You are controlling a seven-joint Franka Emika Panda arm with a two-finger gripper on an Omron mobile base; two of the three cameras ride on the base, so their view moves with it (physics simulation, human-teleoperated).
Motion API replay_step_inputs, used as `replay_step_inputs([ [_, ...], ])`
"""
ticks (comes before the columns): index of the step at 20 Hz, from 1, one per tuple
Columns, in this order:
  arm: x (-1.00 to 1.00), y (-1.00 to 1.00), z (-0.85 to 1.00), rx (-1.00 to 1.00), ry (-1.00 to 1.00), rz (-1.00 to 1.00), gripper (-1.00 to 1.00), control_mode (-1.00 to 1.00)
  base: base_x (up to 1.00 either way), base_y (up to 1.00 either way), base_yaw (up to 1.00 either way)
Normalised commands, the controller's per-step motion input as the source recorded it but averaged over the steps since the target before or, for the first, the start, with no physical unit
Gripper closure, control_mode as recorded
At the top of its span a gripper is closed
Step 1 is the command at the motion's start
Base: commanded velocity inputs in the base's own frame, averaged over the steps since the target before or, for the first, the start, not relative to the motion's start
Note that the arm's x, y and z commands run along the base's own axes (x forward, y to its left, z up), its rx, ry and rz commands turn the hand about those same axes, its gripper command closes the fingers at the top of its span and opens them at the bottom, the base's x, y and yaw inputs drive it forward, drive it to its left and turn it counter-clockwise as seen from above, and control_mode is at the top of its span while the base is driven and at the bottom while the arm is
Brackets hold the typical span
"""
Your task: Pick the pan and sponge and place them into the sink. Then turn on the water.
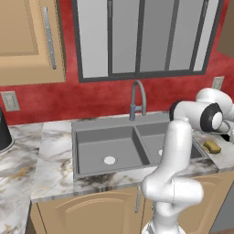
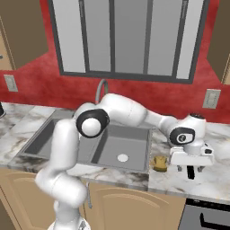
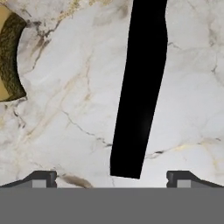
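The pan's wavy black handle (image 3: 142, 87) runs from the top of the hand view down to between my gripper's (image 3: 111, 179) two fingertips. The jaws stand open on either side of it, with nothing held. The pan's bowl is hidden. A rounded corner of the yellow-tan sponge (image 3: 6, 57) shows at the left edge of that view. In the base views the sponge (image 1: 212, 146) (image 2: 159, 163) lies on the marble counter just right of the sink (image 1: 91, 146) (image 2: 130, 143). My gripper (image 2: 190, 170) hangs low over the counter, to the right of the sponge. No water runs from the faucet (image 1: 137, 98).
A red wall with a window rises behind the counter. A socket (image 2: 211, 98) sits on the wall behind my hand. A dark stove edge (image 2: 206, 215) lies at the lower right. A dark object (image 1: 3, 132) stands on the counter at far left.
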Motion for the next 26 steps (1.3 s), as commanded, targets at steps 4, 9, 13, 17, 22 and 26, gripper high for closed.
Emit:
replay_step_inputs([
  [4, 0.38, -0.32, 0.0, 0.04, 0.0, 0.0, -1.0, -1.0, 0.0, 0.0, 0.0],
  [9, 0.39, -0.15, -0.07, 0.01, 0.0, 0.0, -1.0, -1.0, 0.0, 0.0, 0.0],
  [13, 0.27, 0.0, -0.3, 0.0, 0.0, 0.0, -1.0, -1.0, 0.0, 0.0, 0.0],
  [17, 0.08, 0.0, -0.32, 0.0, 0.0, 0.0, -1.0, -1.0, 0.0, 0.0, 0.0],
  [22, 0.0, 0.01, -0.3, 0.0, 0.0, 0.0, -1.0, -1.0, 0.0, 0.0, 0.0],
  [26, 0.0, 0.04, -0.28, 0.0, 0.0, 0.0, -1.0, -1.0, 0.0, 0.0, 0.0],
])
